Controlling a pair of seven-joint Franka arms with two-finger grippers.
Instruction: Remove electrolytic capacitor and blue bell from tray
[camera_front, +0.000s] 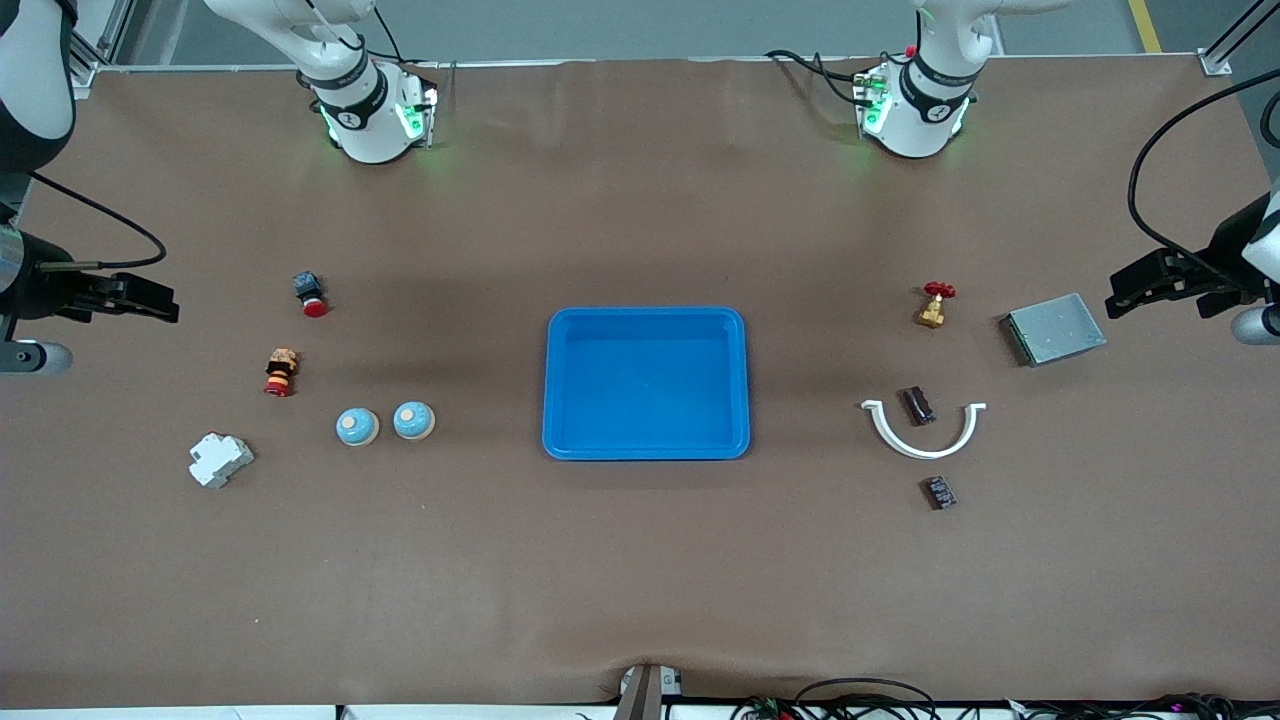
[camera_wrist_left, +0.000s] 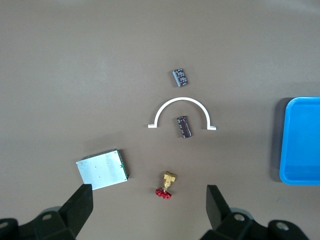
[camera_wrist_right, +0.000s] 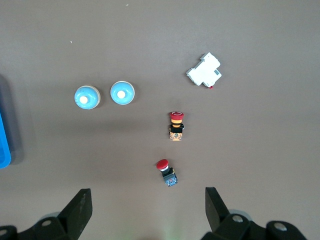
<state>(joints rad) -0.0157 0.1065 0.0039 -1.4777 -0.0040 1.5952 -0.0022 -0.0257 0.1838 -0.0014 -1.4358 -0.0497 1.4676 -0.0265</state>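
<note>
Two dark capacitors lie toward the left arm's end: one (camera_front: 918, 405) (camera_wrist_left: 184, 126) inside a white arc bracket (camera_front: 922, 437) (camera_wrist_left: 182, 111), one (camera_front: 938, 492) (camera_wrist_left: 181, 76) nearer the front camera. Two blue dome bells (camera_front: 357, 427) (camera_front: 413, 420) (camera_wrist_right: 87, 97) (camera_wrist_right: 122, 93) sit side by side toward the right arm's end. A blue tray (camera_front: 646, 447) (camera_wrist_left: 288, 145) stands mid-table, empty. My left gripper (camera_front: 1118, 298) (camera_wrist_left: 149, 205) is open and empty, high over the left arm's end. My right gripper (camera_front: 165, 300) (camera_wrist_right: 147, 207) is open and empty, high over the right arm's end.
A silver box (camera_front: 1053, 329) (camera_wrist_left: 102, 169) and a brass valve with a red handle (camera_front: 934, 304) (camera_wrist_left: 166, 185) lie near the capacitors. Two red push buttons (camera_front: 311, 293) (camera_front: 281, 372) (camera_wrist_right: 166, 171) (camera_wrist_right: 175, 125) and a white breaker (camera_front: 219, 459) (camera_wrist_right: 204, 70) lie near the bells.
</note>
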